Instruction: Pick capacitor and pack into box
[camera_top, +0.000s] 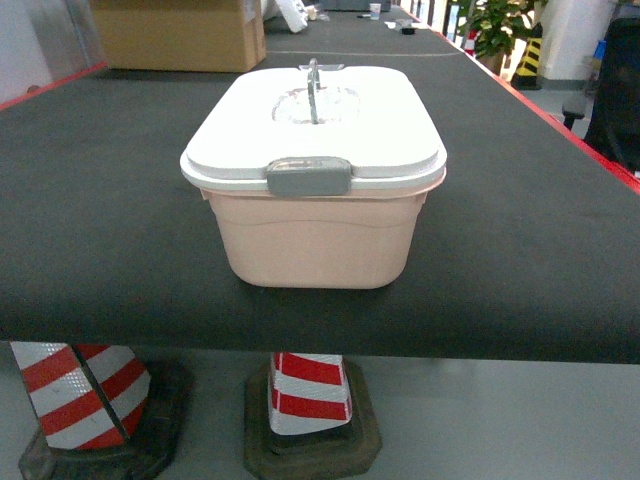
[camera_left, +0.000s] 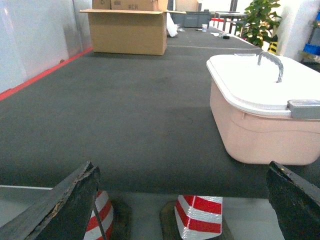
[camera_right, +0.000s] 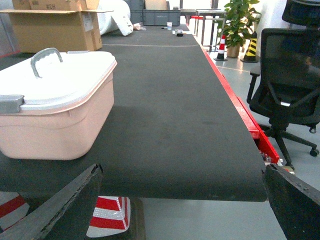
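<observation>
Sitting lidded near the desk's (camera_top: 100, 200) front edge, the box (camera_top: 315, 235) is seen; both pincers (camera_left: 182, 200) (camera_right: 182, 200) (absent from the head view) are spread wide, empty.

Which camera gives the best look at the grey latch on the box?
The head view: the latch faces it squarely, centred on the box front. Both wrist views catch it only partly, at the frame edge.

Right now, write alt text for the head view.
A pale pink box with its white lid closed and grey latch facing the camera sits on a dark table. A cardboard carton stands far behind; striped cones show below.
</observation>
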